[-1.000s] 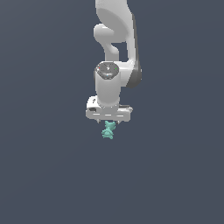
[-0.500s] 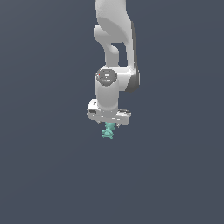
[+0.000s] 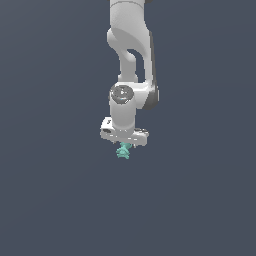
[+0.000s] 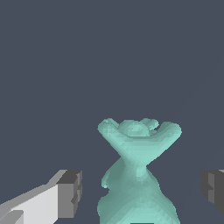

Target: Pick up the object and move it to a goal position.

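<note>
Wrist view: teal object (image 4: pixel 138 175) seen between dark fingertips (image 4: pixel 70 193), clear gap visible each side; jaws parted, nothing clasped. Exterior view: object (image 3: pixel 123 150) located directly beneath gripper (image 3: pixel 123 141); contact with fingers cannot be told. White arm (image 3: pixel 131 55) seen rising above, plain grey backdrop behind.

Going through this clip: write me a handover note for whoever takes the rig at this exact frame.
Hand: open, fingers either side of the figurine with clear gaps, not touching it.
Figurine: teal, directly under the hand, between the fingers.
Done: hand lined up over the figurine.
Left: close on it, lift, carry to the goal. No goal marker shows in either view.
</note>
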You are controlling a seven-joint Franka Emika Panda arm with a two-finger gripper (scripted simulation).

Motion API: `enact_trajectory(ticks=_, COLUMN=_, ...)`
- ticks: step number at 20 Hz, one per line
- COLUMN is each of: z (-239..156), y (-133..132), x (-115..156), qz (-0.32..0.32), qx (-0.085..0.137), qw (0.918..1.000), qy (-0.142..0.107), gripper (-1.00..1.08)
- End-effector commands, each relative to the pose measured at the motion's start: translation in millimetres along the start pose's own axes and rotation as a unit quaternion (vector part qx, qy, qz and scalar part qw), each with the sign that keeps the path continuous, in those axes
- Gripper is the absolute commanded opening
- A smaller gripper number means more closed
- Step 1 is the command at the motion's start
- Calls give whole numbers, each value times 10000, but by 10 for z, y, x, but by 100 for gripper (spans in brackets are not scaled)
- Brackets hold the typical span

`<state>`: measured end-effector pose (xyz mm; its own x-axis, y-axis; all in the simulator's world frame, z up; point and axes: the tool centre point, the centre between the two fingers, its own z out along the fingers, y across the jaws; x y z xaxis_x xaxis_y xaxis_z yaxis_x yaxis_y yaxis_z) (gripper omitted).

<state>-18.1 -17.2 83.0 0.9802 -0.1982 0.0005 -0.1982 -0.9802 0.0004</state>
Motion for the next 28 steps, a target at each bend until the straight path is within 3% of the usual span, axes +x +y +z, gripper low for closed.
enact_trajectory(ticks=1, z=136, y=2, x=-9, qz=8, qx=0, qw=10000, qy=-4, gripper=100)
enact_trajectory(ticks=8, z=290, y=-1, x=1, qz=16, qx=1, qw=10000, qy=-3, gripper=100)
enact_trajectory(ticks=9, z=290, y=-1, x=1, qz=16, qx=1, qw=10000, qy=-3, gripper=-100)
enact_trajectory(ticks=21, z=282, y=-18, x=5, qz=16, qx=3, qw=10000, qy=0, gripper=-100)
enact_trajectory(ticks=28, z=192, y=-318, x=54, qz=16, qx=3, qw=10000, qy=0, gripper=-100)
